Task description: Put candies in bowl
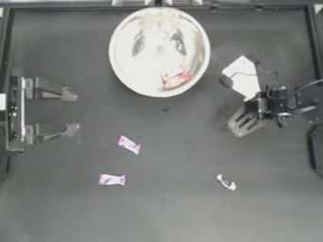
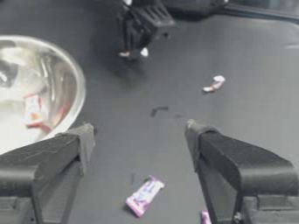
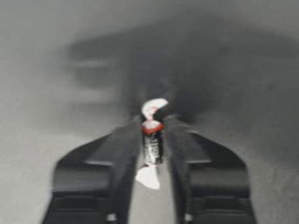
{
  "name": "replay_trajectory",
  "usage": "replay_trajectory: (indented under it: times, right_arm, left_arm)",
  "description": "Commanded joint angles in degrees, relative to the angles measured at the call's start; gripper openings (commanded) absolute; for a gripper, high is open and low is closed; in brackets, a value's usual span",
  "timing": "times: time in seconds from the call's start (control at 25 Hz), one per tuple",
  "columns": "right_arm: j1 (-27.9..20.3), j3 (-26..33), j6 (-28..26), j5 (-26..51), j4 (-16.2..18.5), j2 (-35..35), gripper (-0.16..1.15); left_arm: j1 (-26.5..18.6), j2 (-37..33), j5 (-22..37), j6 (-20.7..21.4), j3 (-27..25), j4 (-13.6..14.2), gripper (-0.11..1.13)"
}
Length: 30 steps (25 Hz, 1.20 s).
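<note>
Right tool (image 3: 153, 131) is clamped tight on a black twisted candy (image 3: 151, 144) with a red band and white ends — the wrapper ends poke out past the tips on one side and back between the jaws on the other, and it hangs above the dark surface (image 1: 170, 212) rather than resting on it. From above, that right tool (image 1: 241, 124) sits off to the right of the bowl (image 1: 123, 71), near it but not over it, with its black arm just behind. Further out from it, another twisted candy (image 1: 225, 182) lies on the surface on the side away from the bowl, well apart. Left tool (image 1: 74, 112) is parked at the left edge with its jaws spread wide, gripping nothing. Straight ahead of it, close in, is a purple-pink-and-white candy (image 2: 144, 196), and a second purple one (image 2: 205, 217) peeks in right beside one jaw. In the top view those two are at (image 1: 129, 144) and (image 1: 112, 179), apart from each other, both nearer the left tool than the right. Farthest along, the bowl has a red-and-white candy (image 1: 174, 79) already lying inside it, down near the rim side that faces the middle of the surface — its reflection smears red on the shiny wall.
</note>
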<state>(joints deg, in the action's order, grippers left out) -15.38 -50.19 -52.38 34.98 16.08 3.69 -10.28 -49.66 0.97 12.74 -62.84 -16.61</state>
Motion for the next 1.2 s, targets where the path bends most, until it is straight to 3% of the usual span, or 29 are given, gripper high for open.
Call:
replay_trajectory:
  times: [0.04,0.28,0.64,1.2]
  right_arm:
    - [0.4,0.1,-0.2,0.8,-0.4,0.4,0.5]
    - [1.1,0.8,-0.1,1.3,-0.2,0.4,0.24]
    - [1.1,3.7,1.0,4.8,0.2,3.2,0.24]
    - [-0.1,16.3,4.7,10.5,5.9,10.5,0.24]
  left_arm:
    - [-0.1,0.0,-0.4,0.1,1.1,-0.1,0.96]
    - [-0.1,0.0,-0.4,0.1,1.0,-0.1,0.96]
    - [-0.1,0.0,-0.4,0.0,0.8,-0.2,0.96]
    - [-0.1,0.0,-0.4,0.0,0.6,-0.3,0.96]
